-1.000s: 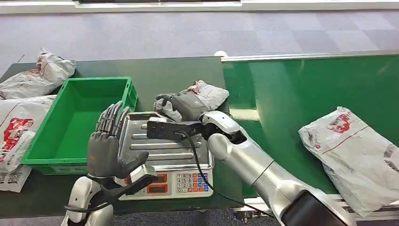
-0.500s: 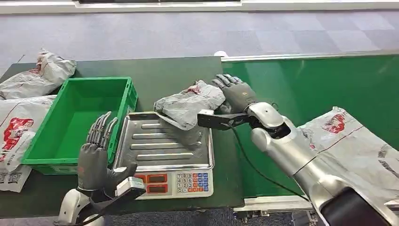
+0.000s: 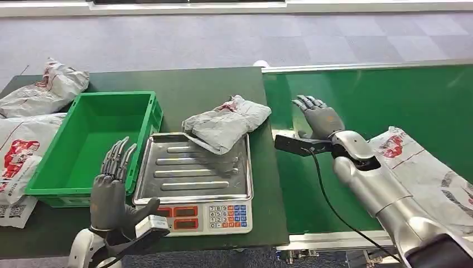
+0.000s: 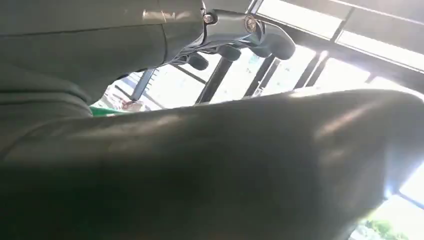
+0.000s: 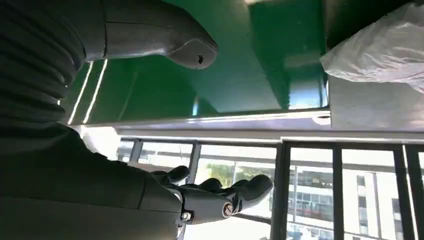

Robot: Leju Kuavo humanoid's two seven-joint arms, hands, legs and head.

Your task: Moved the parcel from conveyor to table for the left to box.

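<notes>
The grey parcel (image 3: 226, 123) is lying half on the scale tray (image 3: 192, 181), half on the dark worktop (image 3: 206, 86). Right hand (image 3: 318, 117) hovers over the green conveyor (image 3: 390, 95), fingers spread, holding nothing. Left hand (image 3: 114, 190) is up by the green bin (image 3: 92, 139), fingers apart too.

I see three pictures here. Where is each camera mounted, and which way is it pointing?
Head view: high on the body, looking down at the grey plastic parcel on the steel scale tray; both arms show, left hand and right hand empty.
Left wrist view: behind the left hand, facing bright windows.
Right wrist view: behind the right hand, facing the green conveyor belt and windows.
Shared: the head and right wrist views both show the belt.
</notes>
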